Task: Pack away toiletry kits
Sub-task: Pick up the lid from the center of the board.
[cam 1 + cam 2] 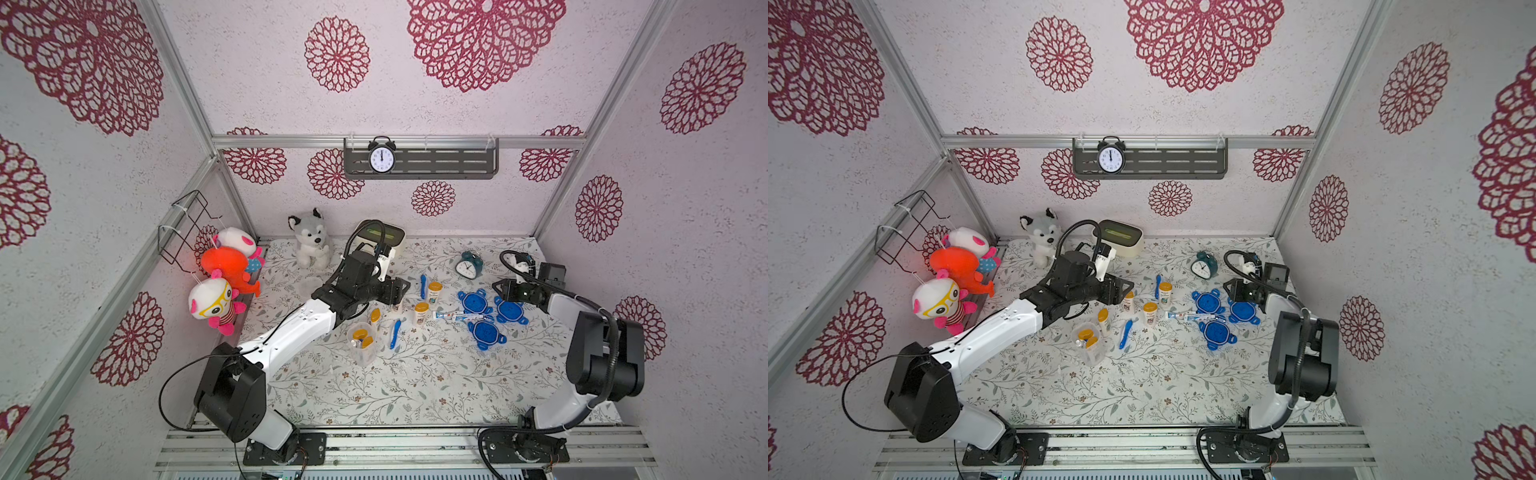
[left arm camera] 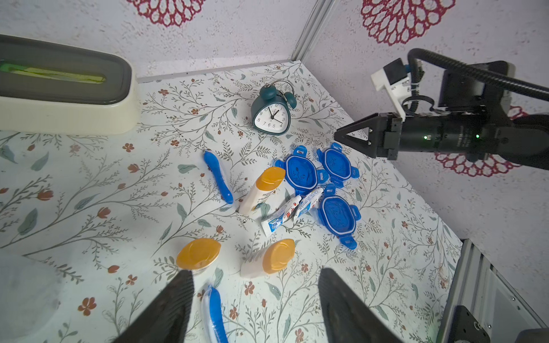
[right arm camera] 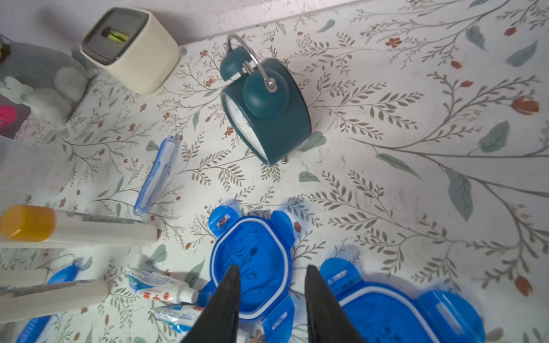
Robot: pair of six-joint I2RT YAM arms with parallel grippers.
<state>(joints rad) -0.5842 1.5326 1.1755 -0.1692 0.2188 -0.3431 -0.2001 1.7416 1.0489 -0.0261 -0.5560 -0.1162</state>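
Note:
Several white bottles with yellow-orange caps [image 1: 434, 291] [image 2: 198, 254] stand or lie mid-table among two blue toothbrushes [image 1: 395, 332] [image 2: 218, 175] and toothpaste tubes [image 1: 457, 316] [image 2: 282, 213]. A clear cup [image 1: 362, 343] holds two capped bottles and a small tube. Three blue tabbed lids [image 1: 473, 302] [image 3: 252, 261] lie to the right. My left gripper [image 1: 400, 296] [image 2: 255, 270] is open and empty, hovering over the bottles. Just above the lids, my right gripper [image 1: 497, 287] [image 3: 272, 266] is open, with nothing between its fingers.
A cream tissue box [image 1: 384, 235] and a husky plush [image 1: 309, 241] sit at the back. A teal alarm clock [image 1: 469, 264] stands behind the lids. Plush toys [image 1: 224, 282] hang at the left wall. A wall shelf [image 1: 457, 164] carries a black clock.

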